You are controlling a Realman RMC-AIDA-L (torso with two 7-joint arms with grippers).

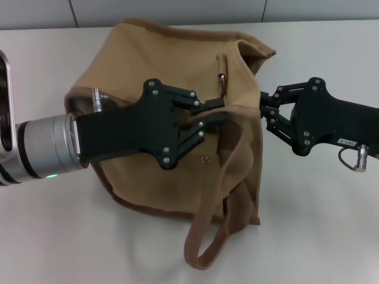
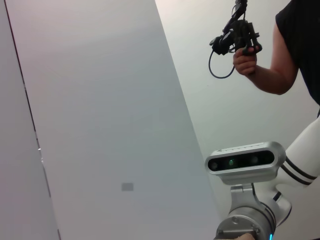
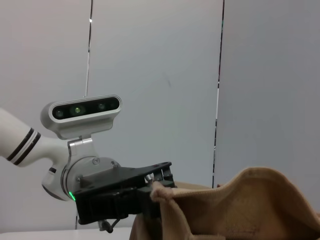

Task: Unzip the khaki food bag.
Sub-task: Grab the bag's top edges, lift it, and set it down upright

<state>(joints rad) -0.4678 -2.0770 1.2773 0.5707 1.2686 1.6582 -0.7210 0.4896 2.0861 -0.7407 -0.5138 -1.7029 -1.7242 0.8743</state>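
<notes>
The khaki food bag [image 1: 160, 65] lies slumped on the white table, with one webbing handle [image 1: 207, 242] looping toward the front. A small silver snap [image 1: 205, 158] shows on its front. The zipper line with a metal pull [image 1: 220, 78] runs down from near the top. My left gripper [image 1: 222, 110] reaches over the bag from the left and is shut on a fold of bag fabric just below the pull; the right wrist view [image 3: 156, 189] shows it pinching the cloth. My right gripper [image 1: 264, 108] comes from the right and is shut on the bag's right edge.
The bag rests on a white table [image 1: 331, 236]. The left wrist view shows a wall, my right wrist camera [image 2: 242, 161] and a person's hand holding a controller [image 2: 237, 37]. The right wrist view shows the bag's raised fabric [image 3: 250, 200].
</notes>
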